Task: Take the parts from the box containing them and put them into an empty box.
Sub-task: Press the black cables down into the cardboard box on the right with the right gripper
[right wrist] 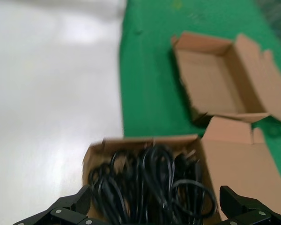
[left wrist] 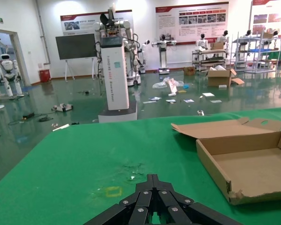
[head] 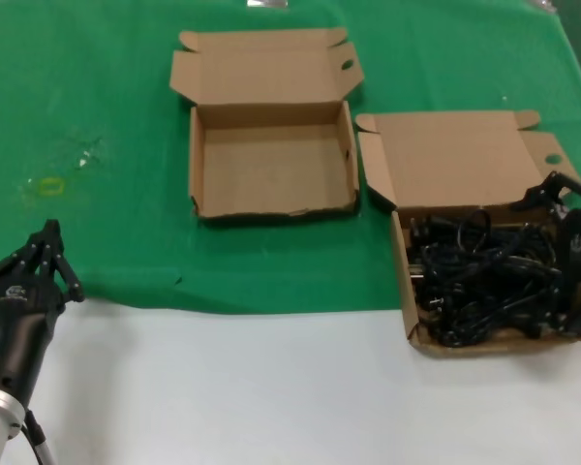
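A tangle of black power cables (head: 484, 279) fills the brown cardboard box (head: 407, 276) at the right, its lid flap open behind. My right gripper (head: 568, 254) is open wide, just over the right end of that box, its fingers astride the cables (right wrist: 150, 180). The wrist view shows both fingertips (right wrist: 77, 201) apart on either side of the pile, holding nothing. The empty box (head: 271, 160) stands open on the green mat, left of the full one; it shows in the left wrist view (left wrist: 253, 164). My left gripper (head: 50, 254) is shut and empty at the near left.
A green mat (head: 97, 116) covers the far half of the table; the near half is white (head: 271, 387). A small yellow mark (head: 50, 186) lies on the mat at the left. Robots and shelving stand far off in the hall.
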You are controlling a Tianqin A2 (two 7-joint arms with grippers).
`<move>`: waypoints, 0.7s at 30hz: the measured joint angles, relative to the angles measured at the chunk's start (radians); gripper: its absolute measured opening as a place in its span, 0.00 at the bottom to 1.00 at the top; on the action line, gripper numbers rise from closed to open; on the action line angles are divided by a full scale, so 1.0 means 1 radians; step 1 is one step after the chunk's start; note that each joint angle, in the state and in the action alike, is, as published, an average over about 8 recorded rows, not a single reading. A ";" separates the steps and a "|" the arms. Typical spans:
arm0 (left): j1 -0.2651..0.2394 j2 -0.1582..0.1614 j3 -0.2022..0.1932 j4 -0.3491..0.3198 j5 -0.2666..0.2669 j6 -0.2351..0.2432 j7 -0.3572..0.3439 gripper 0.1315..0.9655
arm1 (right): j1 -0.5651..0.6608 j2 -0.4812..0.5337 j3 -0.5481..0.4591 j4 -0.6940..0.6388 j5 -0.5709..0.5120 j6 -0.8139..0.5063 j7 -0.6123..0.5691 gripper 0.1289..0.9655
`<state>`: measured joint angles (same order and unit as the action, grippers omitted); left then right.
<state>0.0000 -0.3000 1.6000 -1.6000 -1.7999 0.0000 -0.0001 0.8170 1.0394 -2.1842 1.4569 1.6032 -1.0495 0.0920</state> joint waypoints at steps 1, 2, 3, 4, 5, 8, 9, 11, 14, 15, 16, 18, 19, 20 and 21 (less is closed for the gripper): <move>0.000 0.000 0.000 0.000 0.000 0.000 0.000 0.01 | 0.021 -0.013 -0.005 -0.020 -0.020 -0.029 -0.016 1.00; 0.000 0.000 0.000 0.000 0.000 0.000 0.000 0.01 | 0.042 -0.027 -0.009 -0.039 -0.040 -0.056 -0.032 1.00; 0.000 0.000 0.000 0.000 0.000 0.000 0.000 0.01 | 0.060 -0.040 -0.013 -0.057 -0.057 -0.079 -0.047 1.00; 0.000 0.000 0.000 0.000 0.000 0.000 0.000 0.01 | 0.076 -0.054 -0.016 -0.074 -0.073 -0.101 -0.062 1.00; 0.000 0.000 0.000 0.000 0.000 0.000 0.000 0.01 | 0.092 -0.069 -0.020 -0.091 -0.088 -0.121 -0.076 1.00; 0.000 0.000 0.000 0.000 0.000 0.000 0.000 0.01 | 0.130 -0.112 -0.028 -0.140 -0.127 -0.164 -0.116 1.00; 0.000 0.000 0.000 0.000 0.000 0.000 0.000 0.01 | 0.142 -0.127 -0.030 -0.157 -0.139 -0.175 -0.129 1.00; 0.000 0.000 0.000 0.000 0.000 0.000 0.000 0.01 | 0.163 -0.158 -0.035 -0.193 -0.162 -0.193 -0.153 1.00; 0.000 0.000 0.000 0.000 0.000 0.000 0.000 0.01 | 0.189 -0.202 -0.041 -0.246 -0.194 -0.209 -0.185 1.00; 0.000 0.000 0.000 0.000 0.000 0.000 0.000 0.01 | 0.196 -0.215 -0.042 -0.263 -0.204 -0.212 -0.195 1.00; 0.000 0.000 0.000 0.000 0.000 0.000 0.000 0.01 | 0.203 -0.227 -0.044 -0.279 -0.214 -0.213 -0.204 1.00; 0.000 0.000 0.000 0.000 0.000 0.000 0.000 0.01 | 0.215 -0.251 -0.046 -0.309 -0.233 -0.214 -0.221 1.00; 0.000 0.000 0.000 0.000 0.000 0.000 0.000 0.01 | 0.221 -0.261 -0.047 -0.322 -0.242 -0.215 -0.228 1.00; 0.000 0.000 0.000 0.000 0.000 0.000 0.000 0.01 | 0.226 -0.271 -0.048 -0.334 -0.250 -0.215 -0.234 1.00; 0.000 0.000 0.000 0.000 0.000 0.000 0.000 0.01 | 0.231 -0.280 -0.049 -0.345 -0.258 -0.216 -0.240 1.00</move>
<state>0.0000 -0.3000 1.6000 -1.6000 -1.7999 0.0000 -0.0001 1.0478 0.7591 -2.2332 1.1124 1.3455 -1.2656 -0.1481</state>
